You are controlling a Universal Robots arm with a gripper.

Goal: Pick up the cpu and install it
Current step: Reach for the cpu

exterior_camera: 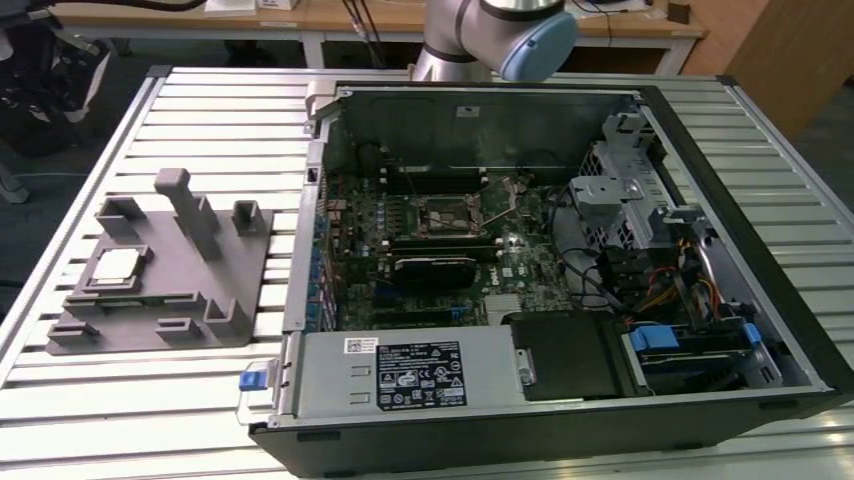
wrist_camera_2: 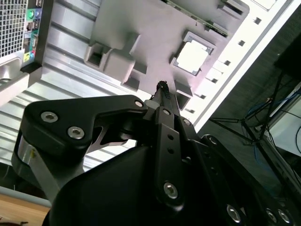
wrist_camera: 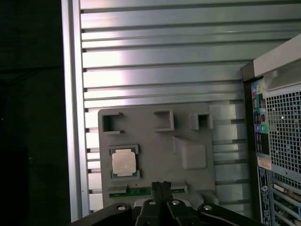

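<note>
Cpu (exterior_camera: 118, 264) lies flat, silver top up, in its square pocket on the grey fixture block (exterior_camera: 187, 300). The fixture sits on the slatted surface (exterior_camera: 200, 110), at the exterior view's left of the open computer case (exterior_camera: 481, 115). Not picked yet. In both wrist views the claw (wrist_camera_2: 162, 87) (wrist_camera: 161, 184) hangs above the fixture, fingertips together, holding nothing. Cpu (wrist_camera: 124, 162) isn't under the tips: it's offset to the side away from the case. Square part, no long axis. Motherboard socket (exterior_camera: 447, 212) is well apart, inside the case.

One cpu (exterior_camera: 118, 266). One grey fixture plate (exterior_camera: 163, 292) under it, at the exterior view's left. One open computer case (exterior_camera: 534, 115), with one black-framed socket (exterior_camera: 447, 213) and one power supply box (exterior_camera: 400, 375) inside. One gripper (wrist_camera: 161, 185). One robot arm (exterior_camera: 501, 35). One slatted desk (exterior_camera: 200, 120).
</note>
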